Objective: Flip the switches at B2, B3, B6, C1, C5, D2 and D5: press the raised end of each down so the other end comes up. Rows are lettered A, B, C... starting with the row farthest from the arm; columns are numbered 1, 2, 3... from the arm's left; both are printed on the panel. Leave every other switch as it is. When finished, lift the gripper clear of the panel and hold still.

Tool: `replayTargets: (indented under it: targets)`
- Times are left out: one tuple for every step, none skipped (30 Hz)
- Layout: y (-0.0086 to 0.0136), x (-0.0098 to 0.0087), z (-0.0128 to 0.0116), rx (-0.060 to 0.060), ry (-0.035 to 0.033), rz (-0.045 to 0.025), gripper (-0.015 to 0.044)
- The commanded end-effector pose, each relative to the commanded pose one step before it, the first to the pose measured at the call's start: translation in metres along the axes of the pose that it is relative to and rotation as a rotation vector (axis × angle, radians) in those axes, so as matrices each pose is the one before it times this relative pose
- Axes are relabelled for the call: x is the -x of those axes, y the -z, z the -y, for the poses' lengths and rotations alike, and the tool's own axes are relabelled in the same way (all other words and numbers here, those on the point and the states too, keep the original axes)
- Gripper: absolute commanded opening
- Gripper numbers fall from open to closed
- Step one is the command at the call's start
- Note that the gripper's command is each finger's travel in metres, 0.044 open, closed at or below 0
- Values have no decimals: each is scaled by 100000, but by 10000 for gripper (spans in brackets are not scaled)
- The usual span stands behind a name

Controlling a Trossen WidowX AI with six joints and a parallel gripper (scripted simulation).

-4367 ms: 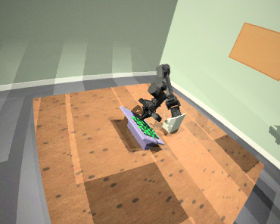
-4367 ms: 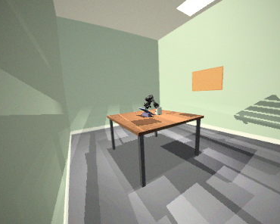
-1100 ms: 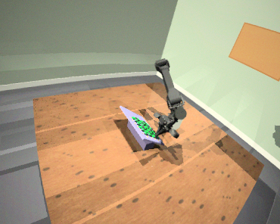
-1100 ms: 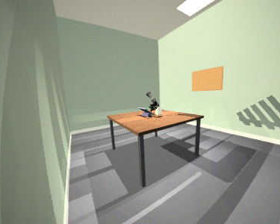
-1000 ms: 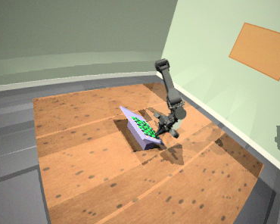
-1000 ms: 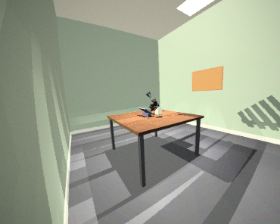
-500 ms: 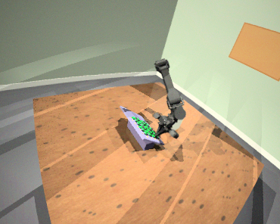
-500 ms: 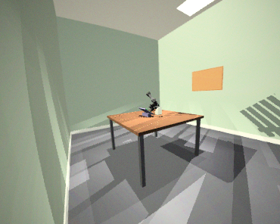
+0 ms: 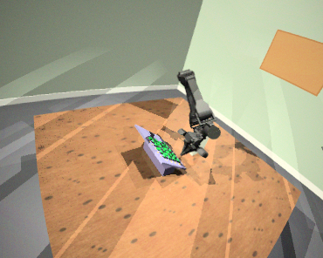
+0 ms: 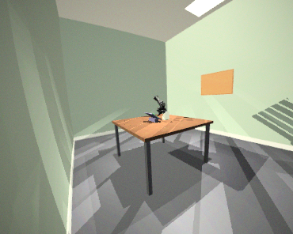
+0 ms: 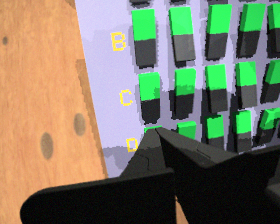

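Note:
The lavender panel [image 9: 152, 157] [image 11: 98, 60] carries rows of green-and-black switches. In the wrist view, rows B, C and D show beside yellow letters. B2 [image 11: 182, 34], B3 [image 11: 219, 30], C1 [image 11: 150, 97], C5 [image 11: 275, 80], D2 [image 11: 186, 131] and D5 [image 11: 271, 120] are in view; B6 is not identifiable. B2's lower half looks lighter grey than its neighbours'. Which ends are raised is hard to tell. My gripper [image 11: 154, 135] [image 9: 182, 154] is shut and empty. Its tips overlap D1 in the wrist view and hide most of it; contact cannot be told.
The panel stands tilted on the wooden table [image 9: 90, 227] [image 10: 129, 127]. Part of row A shows at the wrist view's top edge. The gripper's body hides the lower part of that view. A pale block [image 10: 165, 115] stands beside the arm.

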State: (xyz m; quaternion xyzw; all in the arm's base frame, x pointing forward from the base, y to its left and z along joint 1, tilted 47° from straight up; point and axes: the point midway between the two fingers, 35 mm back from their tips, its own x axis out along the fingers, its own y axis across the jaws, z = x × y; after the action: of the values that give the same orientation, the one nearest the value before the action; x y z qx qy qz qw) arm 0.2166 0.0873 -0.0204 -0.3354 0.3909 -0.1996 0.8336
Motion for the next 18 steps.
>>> replayTargets:
  targets:
    - [-362, 3330, 305, -1719, 402, -239, 0]
    - [0, 0, 0, 0, 0, 0, 0]
    - [0, 0, 0, 0, 0, 0, 0]
    - [0, 0, 0, 0, 0, 0, 0]
    - [0, 0, 0, 0, 0, 0, 0]
    - [-64, 9, 130, 14, -35, -20, 0]
    - [-187, 26, 393, 42, -97, -55, 0]
    - [-291, 37, 662, 64, -141, -79, 0]
    - [-331, 37, 850, 73, -141, -76, 0]
    - [-289, 26, 865, 64, -97, -52, 0]
    - [-245, 17, 873, 56, -52, -30, 0]
    - [-202, 8, 878, 48, -6, -9, 0]
    - [-158, -1, 881, 41, 41, 9, 0]
    - [-112, -13, 878, -16, 88, 9, 0]
    - [-70, -20, 881, -22, 136, 24, 0]
    - [-28, -26, 876, -23, 185, 39, 0]
    - [11, -27, 862, 24, 232, 65, 0]
    - [34, -20, 672, 90, 216, 79, 0]
